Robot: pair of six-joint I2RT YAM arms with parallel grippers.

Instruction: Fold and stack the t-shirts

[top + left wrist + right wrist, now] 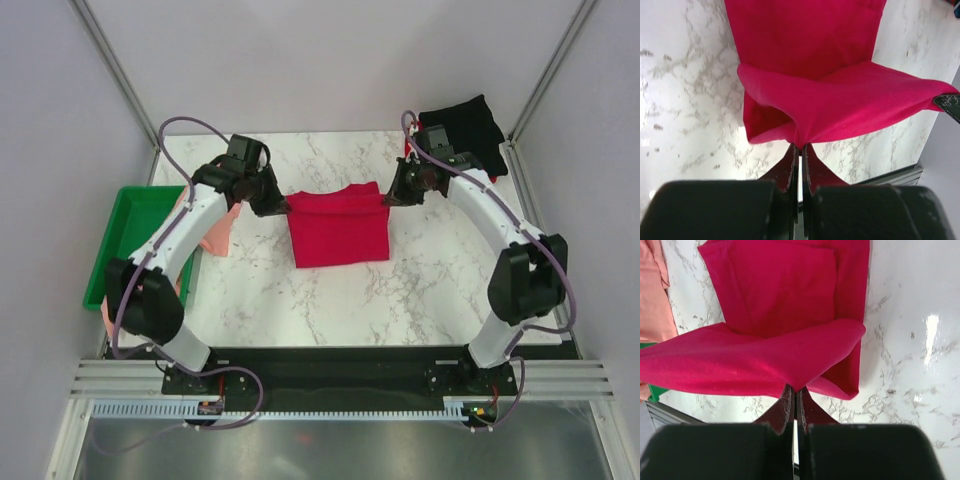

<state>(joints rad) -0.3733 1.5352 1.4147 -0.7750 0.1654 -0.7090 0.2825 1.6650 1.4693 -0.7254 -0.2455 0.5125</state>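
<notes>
Pinching the crimson t-shirt (338, 230) are left fingers (788, 171) and right fingers (784, 406); salmon-pink t-shirt (216, 236) overhangs the green tray (128, 228).

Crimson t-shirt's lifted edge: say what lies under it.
Folded layers of the crimson t-shirt itself, on the marble table. Left gripper and right gripper pinch that edge. Anything beneath those layers is covered.

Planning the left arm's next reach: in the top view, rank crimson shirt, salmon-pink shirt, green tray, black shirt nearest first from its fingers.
1. Crimson shirt: pinched in the left fingers, centre.
2. Salmon-pink shirt: just left.
3. Green tray: left edge.
4. Black shirt: far right corner.
</notes>
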